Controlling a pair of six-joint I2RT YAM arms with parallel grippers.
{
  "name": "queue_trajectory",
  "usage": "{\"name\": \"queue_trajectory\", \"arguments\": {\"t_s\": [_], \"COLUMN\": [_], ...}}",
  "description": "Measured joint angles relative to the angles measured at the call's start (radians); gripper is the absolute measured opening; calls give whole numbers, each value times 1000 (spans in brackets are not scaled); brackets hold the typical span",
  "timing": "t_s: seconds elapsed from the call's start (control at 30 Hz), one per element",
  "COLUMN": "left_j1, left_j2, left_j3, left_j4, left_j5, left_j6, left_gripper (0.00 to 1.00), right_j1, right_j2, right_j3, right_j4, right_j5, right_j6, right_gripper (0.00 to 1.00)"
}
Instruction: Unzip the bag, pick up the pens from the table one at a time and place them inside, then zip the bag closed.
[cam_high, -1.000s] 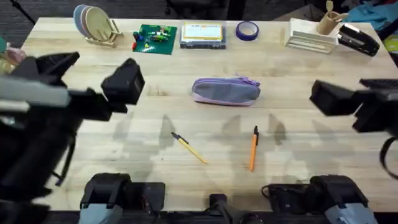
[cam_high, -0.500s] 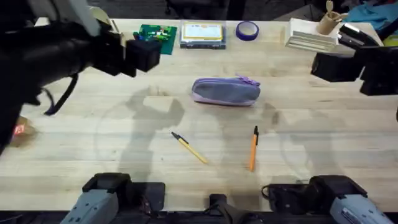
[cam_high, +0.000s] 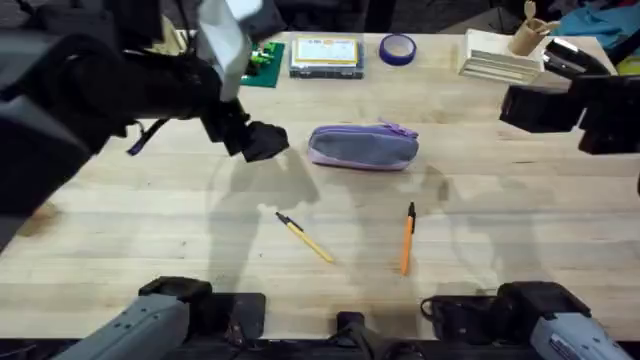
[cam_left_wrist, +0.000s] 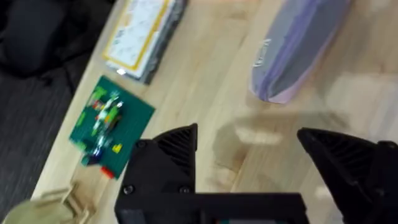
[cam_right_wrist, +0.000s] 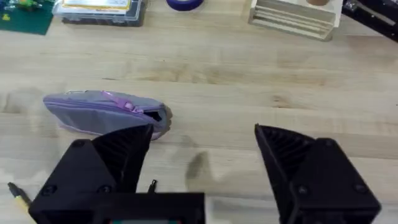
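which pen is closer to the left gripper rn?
The yellow pen, lying diagonally on the table left of centre. The left gripper hangs above the table, left of the bag; the orange pen lies farther right, nearly straight.

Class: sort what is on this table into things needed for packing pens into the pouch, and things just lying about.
Needed: pouch, yellow pen, orange pen.

Lying about: plates in a rack, green board, clear box, tape roll, tray, stapler.

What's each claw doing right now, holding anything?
Left claw: open, empty, beside the bag.
Right claw: open, empty, above the table.
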Motion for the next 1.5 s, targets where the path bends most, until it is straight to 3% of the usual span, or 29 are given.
{"name": "queue_trajectory", "arguments": {"t_s": [0.27,0.43,0.77,0.93,1.5], "left_j1": [-13,-13,-13,-13,-13], "left_j2": [143,232,440,581,621], "left_j3": [0,0,0,0,0], "left_j4": [5,19,182,239,248], "left_j5": [144,236,389,506,551], "left_j6": [170,231,260,261,260], "left_gripper": [993,993,994,993,994], "right_j1": [0,0,0,0,0], "right_j2": [0,0,0,0,0], "right_j3": [0,0,0,0,0], "right_j4": [1,1,1,1,-1], "right_j5": [0,0,0,0,0], "right_j6": [0,0,0,0,0], "right_gripper": [998,998,998,998,998]}}
